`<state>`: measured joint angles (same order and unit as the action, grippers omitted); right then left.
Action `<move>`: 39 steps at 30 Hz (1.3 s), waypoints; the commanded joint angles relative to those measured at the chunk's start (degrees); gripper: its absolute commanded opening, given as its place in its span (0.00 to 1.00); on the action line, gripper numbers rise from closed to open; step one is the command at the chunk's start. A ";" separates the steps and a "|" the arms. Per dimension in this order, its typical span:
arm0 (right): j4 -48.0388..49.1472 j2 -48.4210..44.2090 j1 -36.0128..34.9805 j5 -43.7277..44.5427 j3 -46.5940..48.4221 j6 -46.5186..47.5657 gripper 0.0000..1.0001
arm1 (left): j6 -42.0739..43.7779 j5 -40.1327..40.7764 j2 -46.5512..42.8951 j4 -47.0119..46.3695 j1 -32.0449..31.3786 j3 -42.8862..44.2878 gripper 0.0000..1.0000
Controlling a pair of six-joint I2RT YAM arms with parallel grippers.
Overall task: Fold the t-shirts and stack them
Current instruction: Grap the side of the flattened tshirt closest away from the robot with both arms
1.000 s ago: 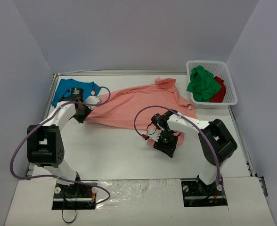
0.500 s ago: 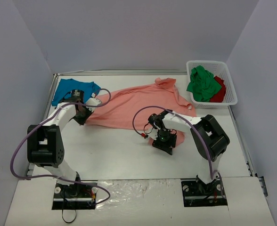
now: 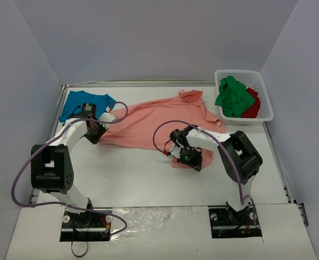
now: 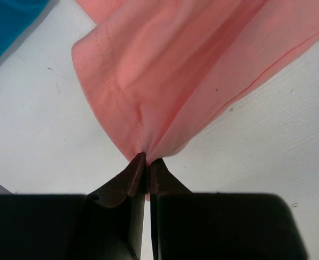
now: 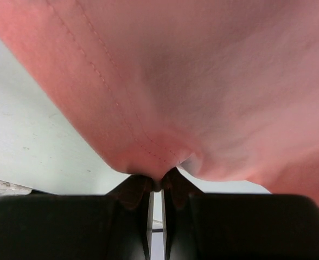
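Stooping low, right gripper (image 5: 157,181) pinching t-shirt (image 5: 214,81)

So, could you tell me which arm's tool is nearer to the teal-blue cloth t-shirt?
Left. The left tool sits beside the teal-blue cloth t-shirt, shut on the salmon-pink cloth t-shirt; the right tool is far to its right, gripping that pink shirt's other end.

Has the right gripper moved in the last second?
Yes. The right gripper has drawn away from its base plate, toward the far table edge, and shut on the hem of the salmon-pink t-shirt.
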<state>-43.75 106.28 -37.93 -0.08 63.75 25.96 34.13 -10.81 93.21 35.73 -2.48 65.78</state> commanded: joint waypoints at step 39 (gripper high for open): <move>-15.14 -10.93 17.88 -14.07 15.17 12.19 0.00 | 2.34 -8.97 -31.16 14.46 0.37 -8.56 0.02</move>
<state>-55.77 93.73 -21.65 -14.00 75.83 35.62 35.88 -18.68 64.55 47.97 -2.50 56.71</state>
